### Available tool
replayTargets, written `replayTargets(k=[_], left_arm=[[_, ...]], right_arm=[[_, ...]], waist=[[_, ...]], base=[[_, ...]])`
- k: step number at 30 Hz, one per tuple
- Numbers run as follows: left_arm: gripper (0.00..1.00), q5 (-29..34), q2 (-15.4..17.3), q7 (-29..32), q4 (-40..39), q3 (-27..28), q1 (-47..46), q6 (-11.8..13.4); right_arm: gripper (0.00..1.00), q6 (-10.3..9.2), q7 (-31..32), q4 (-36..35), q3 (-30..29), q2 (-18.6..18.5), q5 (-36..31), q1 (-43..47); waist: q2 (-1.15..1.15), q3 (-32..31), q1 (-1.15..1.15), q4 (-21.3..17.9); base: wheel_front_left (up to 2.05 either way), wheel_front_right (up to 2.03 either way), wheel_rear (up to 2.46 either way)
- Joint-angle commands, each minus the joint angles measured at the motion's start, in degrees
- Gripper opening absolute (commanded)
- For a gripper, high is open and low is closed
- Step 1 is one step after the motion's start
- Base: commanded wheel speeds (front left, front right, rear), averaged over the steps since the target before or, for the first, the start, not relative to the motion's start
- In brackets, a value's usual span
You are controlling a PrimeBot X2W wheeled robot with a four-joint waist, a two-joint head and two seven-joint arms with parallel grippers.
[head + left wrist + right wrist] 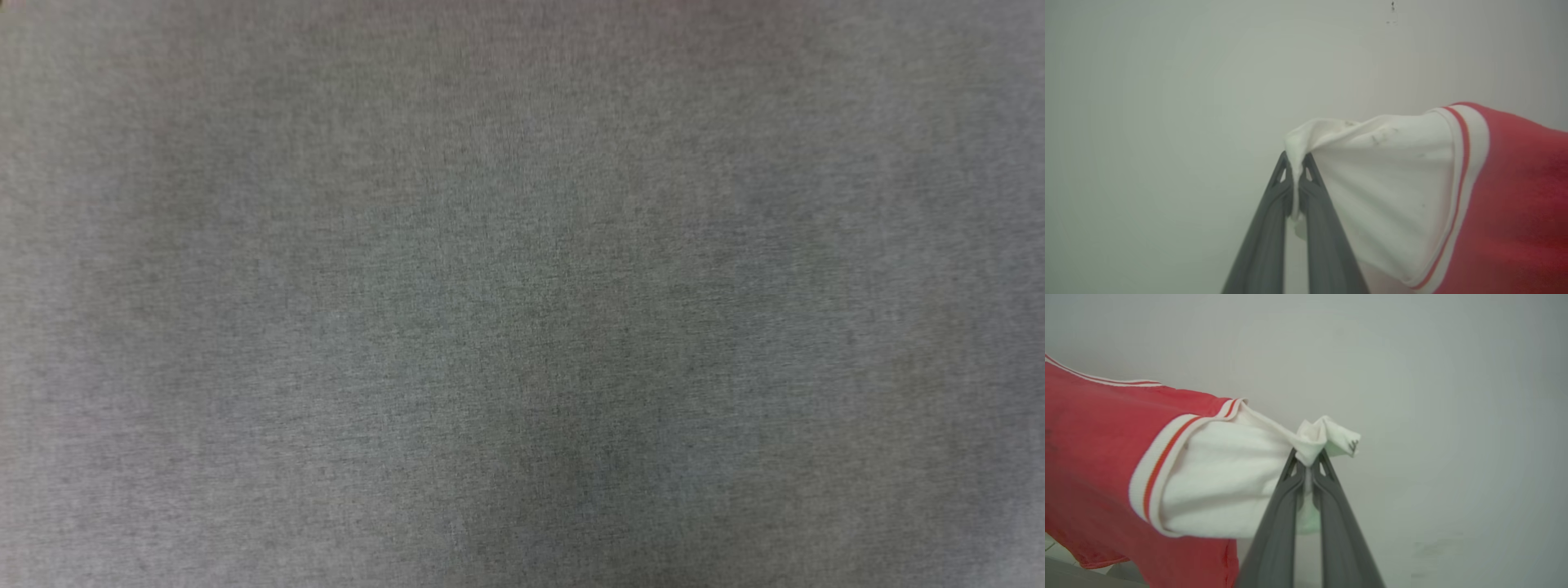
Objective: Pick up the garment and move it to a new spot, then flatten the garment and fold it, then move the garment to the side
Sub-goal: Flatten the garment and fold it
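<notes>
– Two pinch grips on the garment [1515,196], one per sleeve. On the robot's left, the left gripper [1296,161] is clamped on the bunched tip of a white sleeve [1392,183], with cloth squeezed between its dark fingers [1265,237].
– Other side?
– Same. The right gripper [1308,457] is clenched on the other sleeve [1220,473], and a small wad of white cloth pokes out past the tips.
– Arm pose?
– Each wrist view looks along its fingers at a plain pale backdrop [1167,102]. Each pair rises from the bottom edge, pressed nearly together with only fabric between.
– Where's the shirt?
– Held up, strung between the two grippers. The red body runs off the right edge in the left wrist view and off the left edge in the right wrist view. Long axis is sleeve to sleeve, gripper to gripper.
– Slack?
– Sleeves are drawn into cones toward the tips. The striped trim [1461,163] curves round the armhole. The red hem [1090,555] sags at lower left in the right wrist view.
– Head view?
– It shows a grey woven surface [522,294] with a soft shadow at lower middle. Can't tell from it how high the shirt hangs.
</notes>
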Motion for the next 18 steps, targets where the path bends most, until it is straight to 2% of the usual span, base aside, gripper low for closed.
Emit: replayTargets(k=[1,10,18], left_arm=[[0.00,0.1,-0.2,-0.6,1.0,-0.3,-0.4,-0.3],[0.00,-2.0,-2.3,-3.0,6.7,-0.1,2.9,-2.2],[0.00,-5.0,-4.1,-5.2,11.0,1.3,13.4,-5.3]], right_arm=[[0.00,-0.08,-0.7,1.2,0.7,0.5,0.9,-0.8],[0.00,-0.08,-3.7,7.8,6.2,2.3,4.3,1.5],[0.00,-0.08,-7.5,11.3,11.6,2.8,10.3,10.3]], waist=[[0.00,1.6,-0.01,0.3],[0.00,3.2,-0.01,1.2],[0.00,-3.1,-0.01,2.0]], base=[[0.00,0.00,0.00],[0.00,0.00,0.00],[0.00,0.00,0.00]])
